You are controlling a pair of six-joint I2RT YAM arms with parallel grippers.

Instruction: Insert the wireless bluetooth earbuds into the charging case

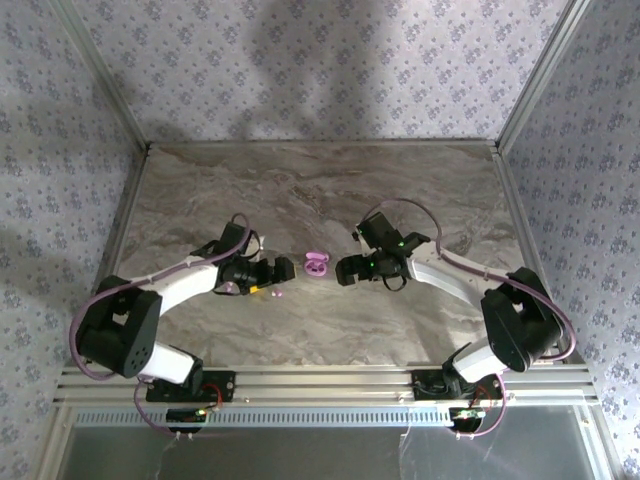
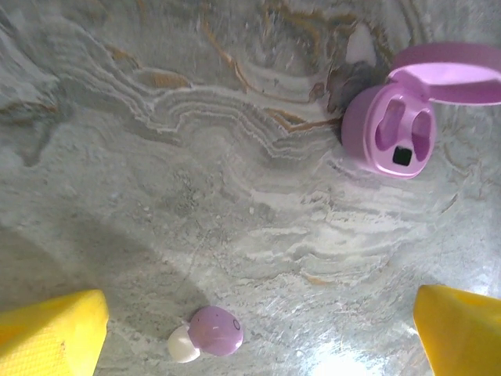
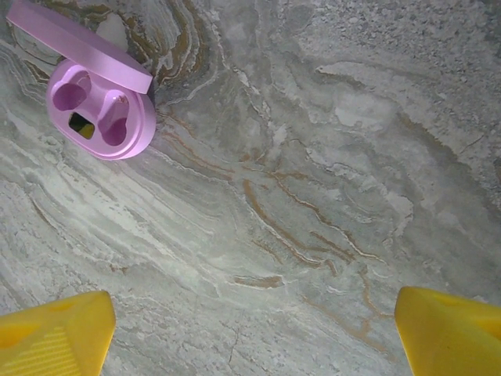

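The pink charging case stands on the marble table with its lid swung up; both of its sockets look empty. From above, the case sits between the two grippers. One pink earbud with a white tip lies on the table between the left gripper's yellow fingers, nearer the left one and touching neither. From above, that earbud is just in front of the left gripper. The left gripper is open. My right gripper is open over bare marble, with the case at its upper left.
The marble table is walled by patterned panels on three sides, with metal posts at the back corners. Both arm bases sit on an aluminium rail at the near edge. Purple cables loop off each arm.
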